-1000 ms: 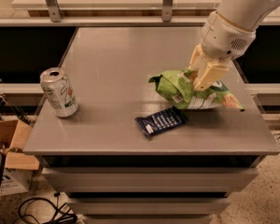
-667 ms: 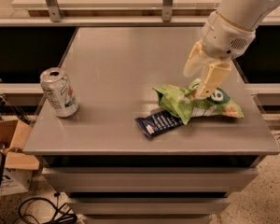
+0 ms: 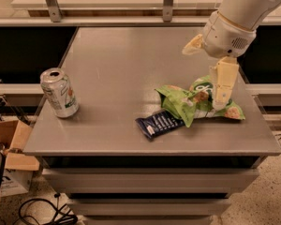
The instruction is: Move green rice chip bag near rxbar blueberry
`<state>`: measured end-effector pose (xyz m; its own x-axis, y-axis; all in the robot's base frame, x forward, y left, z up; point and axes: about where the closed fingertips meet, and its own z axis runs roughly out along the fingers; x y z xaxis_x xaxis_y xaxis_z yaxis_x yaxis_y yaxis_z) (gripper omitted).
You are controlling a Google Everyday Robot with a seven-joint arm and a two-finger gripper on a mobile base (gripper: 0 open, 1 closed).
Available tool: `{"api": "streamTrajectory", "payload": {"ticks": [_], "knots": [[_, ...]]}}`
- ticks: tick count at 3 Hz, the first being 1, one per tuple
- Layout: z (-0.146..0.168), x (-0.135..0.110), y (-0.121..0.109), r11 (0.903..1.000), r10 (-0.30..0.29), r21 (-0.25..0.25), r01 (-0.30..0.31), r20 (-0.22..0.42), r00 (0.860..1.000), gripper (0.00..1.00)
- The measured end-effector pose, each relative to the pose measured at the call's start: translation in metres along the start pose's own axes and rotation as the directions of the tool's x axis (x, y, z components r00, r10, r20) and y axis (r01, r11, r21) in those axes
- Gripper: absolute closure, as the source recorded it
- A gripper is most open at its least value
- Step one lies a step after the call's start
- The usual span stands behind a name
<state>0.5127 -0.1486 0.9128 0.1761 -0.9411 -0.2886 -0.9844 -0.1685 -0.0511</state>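
The green rice chip bag [image 3: 189, 104] lies crumpled on the grey table [image 3: 131, 55] at the front right. Its lower left corner touches the right end of the rxbar blueberry [image 3: 158, 124], a dark blue wrapper lying flat near the table's front edge. My gripper [image 3: 202, 78] is above the bag's right half with its fingers spread wide apart. One finger [image 3: 223, 81] points down onto the bag's right part. The other finger [image 3: 194, 45] sticks out to the left, clear of the bag. The gripper holds nothing.
A silver soda can [image 3: 59, 93] stands upright at the table's front left. A cardboard box [image 3: 14, 146] and cables [image 3: 42, 212] are on the floor to the left. A railing [image 3: 51, 3] runs behind the table.
The bag has come down from the gripper and to the table, next to the bar. The fingers have spread apart and let go of the bag, and the gripper has stayed at about the same height.
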Motion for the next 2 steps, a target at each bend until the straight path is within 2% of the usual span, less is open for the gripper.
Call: {"api": "streamTrajectory", "payload": {"ticks": [2], "knots": [[0.0000, 0.0000, -0.0011, 1.0000, 0.000, -0.007, 0.000, 0.010, 1.000, 0.00]]}}
